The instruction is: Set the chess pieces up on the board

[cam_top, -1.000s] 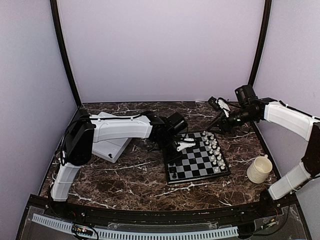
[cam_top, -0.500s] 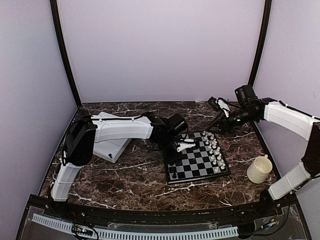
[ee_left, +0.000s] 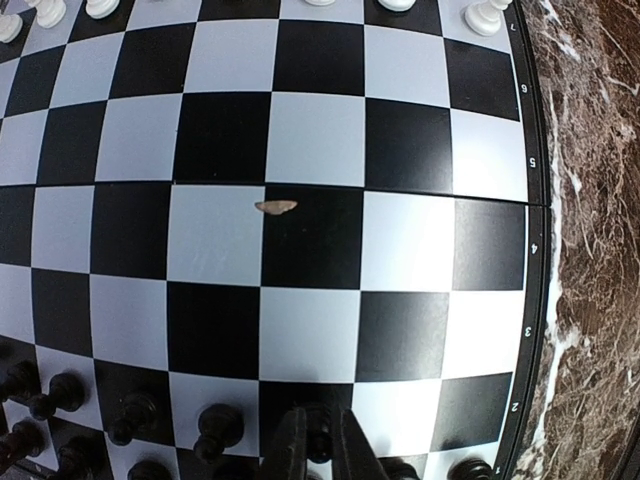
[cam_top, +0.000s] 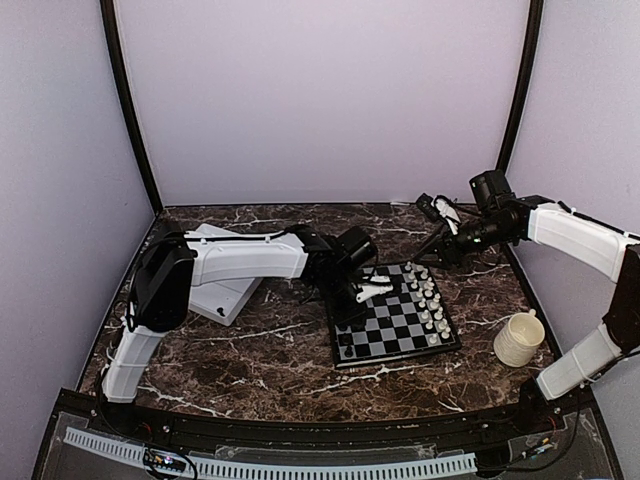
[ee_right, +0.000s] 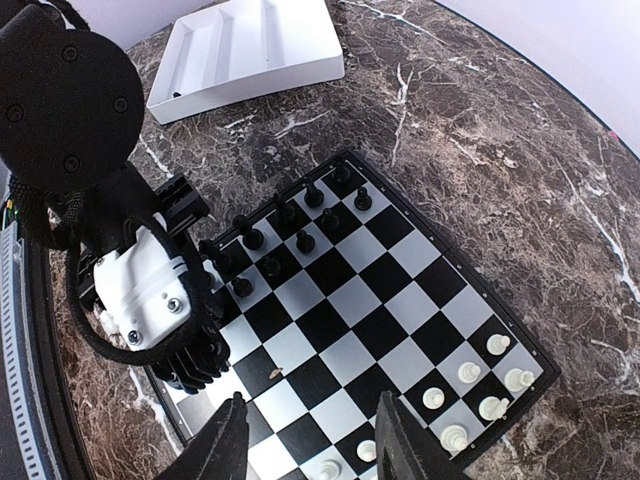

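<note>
The board (cam_top: 395,322) lies right of centre on the marble table. Black chess pieces (ee_left: 218,425) stand in its two left rows, also shown in the right wrist view (ee_right: 305,240). My left gripper (cam_top: 365,292) is low over the board's far left part. In the left wrist view it (ee_left: 320,412) is shut on a small black chess piece (ee_left: 319,440) over a black square (ee_left: 300,395). My right gripper (cam_top: 440,245) hovers above the board's back right corner. In its own view it (ee_right: 311,397) is open and empty, high over the board (ee_right: 375,300).
White chessmen (cam_top: 430,300) fill the board's right rows. A white two-compartment tray (cam_top: 225,285) lies at the left behind my left arm. A cream cup (cam_top: 519,338) stands right of the board. A small tan crumb (ee_left: 275,206) lies mid-board.
My left gripper has crept slightly to the right over the board with the black piece. The right arm has not moved.
</note>
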Action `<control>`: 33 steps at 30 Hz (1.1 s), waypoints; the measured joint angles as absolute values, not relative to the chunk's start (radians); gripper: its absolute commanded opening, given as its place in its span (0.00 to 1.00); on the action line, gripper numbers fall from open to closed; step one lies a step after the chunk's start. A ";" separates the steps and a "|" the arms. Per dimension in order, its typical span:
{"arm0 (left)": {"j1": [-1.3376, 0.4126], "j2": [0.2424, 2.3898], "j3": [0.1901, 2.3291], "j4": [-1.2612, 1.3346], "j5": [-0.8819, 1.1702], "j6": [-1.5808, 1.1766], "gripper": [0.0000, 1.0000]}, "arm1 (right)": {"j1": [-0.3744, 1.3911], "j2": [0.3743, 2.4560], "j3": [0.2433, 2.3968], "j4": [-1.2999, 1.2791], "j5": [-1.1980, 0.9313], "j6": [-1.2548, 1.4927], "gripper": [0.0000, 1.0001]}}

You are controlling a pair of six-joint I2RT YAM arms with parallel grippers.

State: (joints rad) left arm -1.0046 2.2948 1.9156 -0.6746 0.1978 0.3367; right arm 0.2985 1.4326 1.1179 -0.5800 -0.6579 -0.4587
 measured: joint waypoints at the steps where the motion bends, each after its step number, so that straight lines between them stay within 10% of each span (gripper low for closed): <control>1: -1.005 2.296 1.916 -0.675 0.198 0.337 0.12 | 0.299 1.433 1.118 -0.580 -0.658 -0.459 0.45; 33: -0.983 2.169 1.928 -0.734 0.178 0.333 0.34 | 0.299 1.441 1.121 -0.599 -0.667 -0.459 0.45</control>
State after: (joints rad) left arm -0.9833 2.1689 1.9282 -0.7341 0.1783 0.3328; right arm 0.2985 1.4406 1.1213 -0.5991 -0.6666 -0.4591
